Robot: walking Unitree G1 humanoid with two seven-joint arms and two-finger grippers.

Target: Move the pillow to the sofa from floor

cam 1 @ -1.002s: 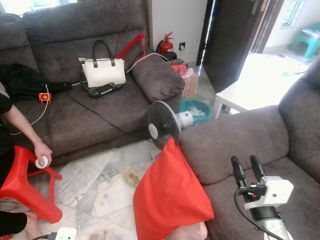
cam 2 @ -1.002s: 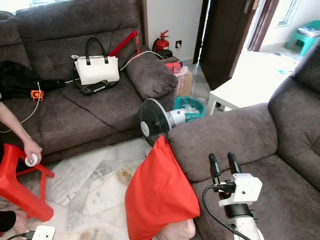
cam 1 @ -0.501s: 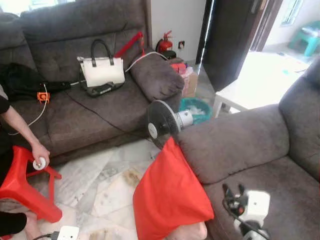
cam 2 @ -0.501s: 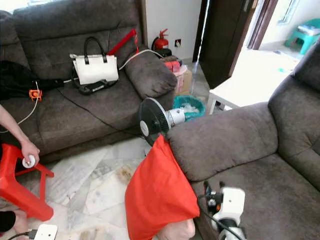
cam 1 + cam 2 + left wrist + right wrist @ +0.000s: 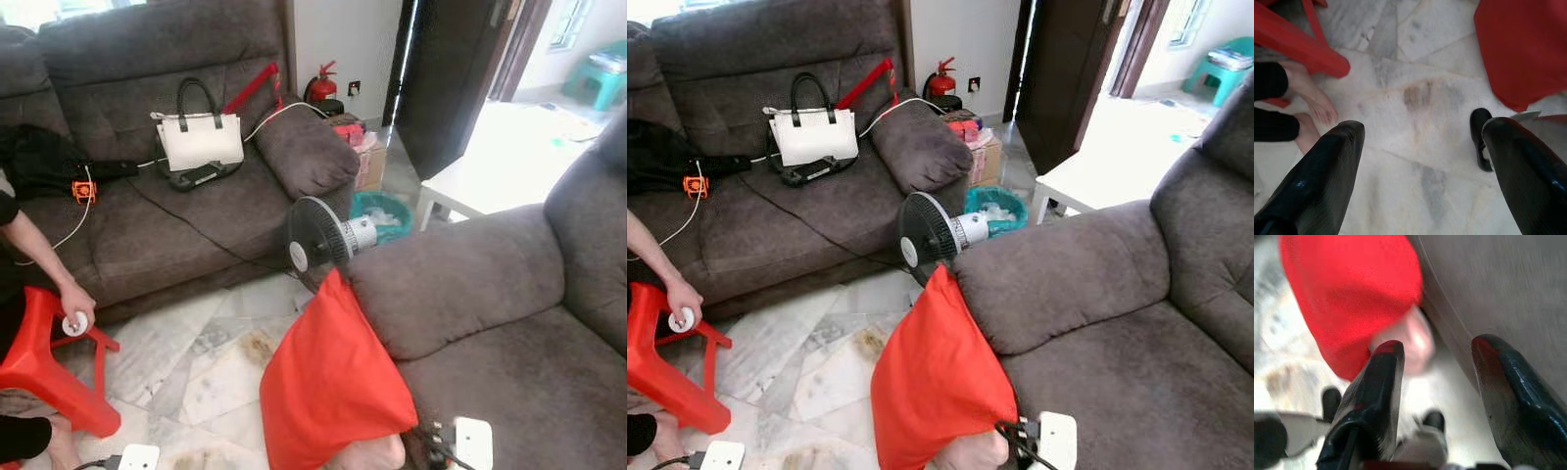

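A red pillow (image 5: 328,382) stands on the marble floor, leaning on the armrest (image 5: 451,279) of the grey sofa on my right. A pale pink cushion (image 5: 370,454) lies under its lower corner. My right arm's white wrist housing (image 5: 473,443) sits at the bottom edge, beside the pillow and in front of the sofa seat. In the right wrist view my right gripper (image 5: 1437,357) is open, pointing down at the red pillow (image 5: 1352,289) and the pink cushion. My left gripper (image 5: 1420,129) hangs open over the floor, with the pillow's corner (image 5: 1523,49) off to one side.
A standing fan (image 5: 318,240) is just behind the pillow. A person sits at the left with a hand (image 5: 76,305) on a red stool (image 5: 49,362) and bare feet (image 5: 1308,98) on the floor. The back sofa (image 5: 147,225) holds a white handbag (image 5: 201,142). A white table (image 5: 490,186) stands by the door.
My right arm has dropped from above the sofa seat to the bottom edge of the view. Its fingers pointed upward before and now point down beside the pillow. The pillow has not moved.
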